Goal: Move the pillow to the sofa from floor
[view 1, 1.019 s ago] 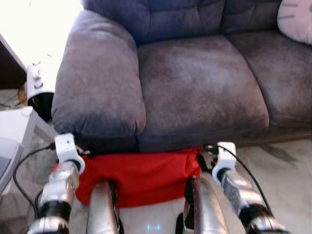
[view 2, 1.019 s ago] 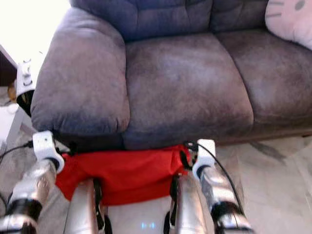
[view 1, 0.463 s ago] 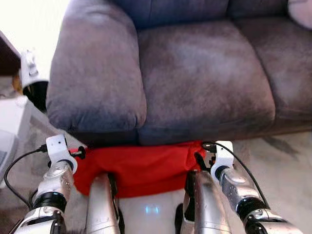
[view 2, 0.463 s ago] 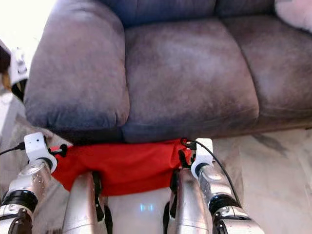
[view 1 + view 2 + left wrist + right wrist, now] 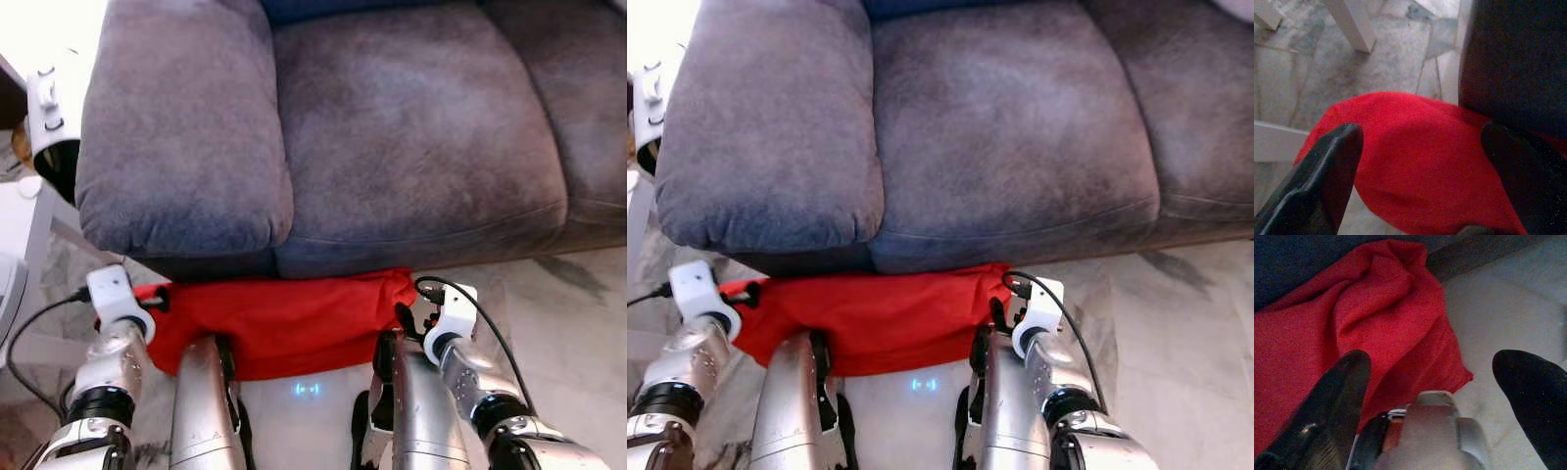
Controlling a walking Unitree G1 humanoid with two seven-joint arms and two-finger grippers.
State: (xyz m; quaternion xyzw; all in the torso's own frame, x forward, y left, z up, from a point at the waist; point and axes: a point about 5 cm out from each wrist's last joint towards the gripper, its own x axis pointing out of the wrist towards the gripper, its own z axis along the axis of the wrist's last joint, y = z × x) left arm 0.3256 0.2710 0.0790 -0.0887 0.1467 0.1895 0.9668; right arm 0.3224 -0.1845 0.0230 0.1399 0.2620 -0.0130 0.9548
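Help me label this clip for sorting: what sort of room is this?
Most likely a home living room: a large grey upholstered sofa stands on a pale marbled tile floor, and a red pillow lies at its foot, between the open left gripper and right gripper.

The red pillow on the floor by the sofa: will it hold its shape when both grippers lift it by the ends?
Probably not. The red pillow shows creased, bunched cloth at its corner, so it likely sags in the middle. It looks soft and light. With the left gripper and right gripper open at its ends, the cloth may slip unless pinched deeply.
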